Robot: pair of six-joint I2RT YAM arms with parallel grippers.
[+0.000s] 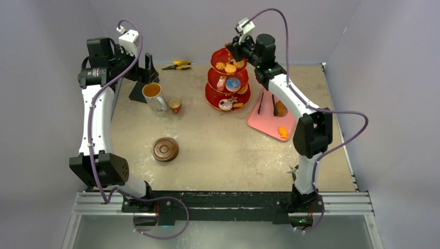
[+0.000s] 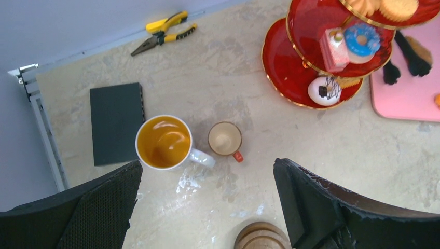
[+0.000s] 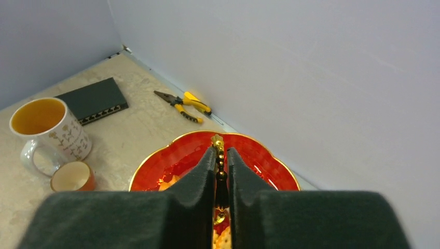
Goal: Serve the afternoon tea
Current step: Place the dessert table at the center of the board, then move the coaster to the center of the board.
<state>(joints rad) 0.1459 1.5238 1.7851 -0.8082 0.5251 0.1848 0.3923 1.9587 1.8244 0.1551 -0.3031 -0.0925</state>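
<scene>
The red three-tier stand (image 1: 227,83) with pastries and biscuits (image 2: 361,36) stands at the back centre. My right gripper (image 3: 221,151) is above it, shut on its gold handle (image 3: 218,144). The white mug with an amber inside (image 1: 152,95) and the small copper cup (image 1: 175,105) stand side by side left of the stand. A stack of brown saucers (image 1: 165,149) sits nearer the front. My left gripper (image 2: 207,171) hangs open high over the mug (image 2: 163,142) and cup (image 2: 225,139), holding nothing.
A pink tray (image 1: 270,120) right of the stand carries black tongs (image 1: 267,104) and two pastries. Yellow pliers (image 1: 177,65) lie by the back wall. A flat black box (image 2: 115,122) lies left of the mug. Walls close the back and sides.
</scene>
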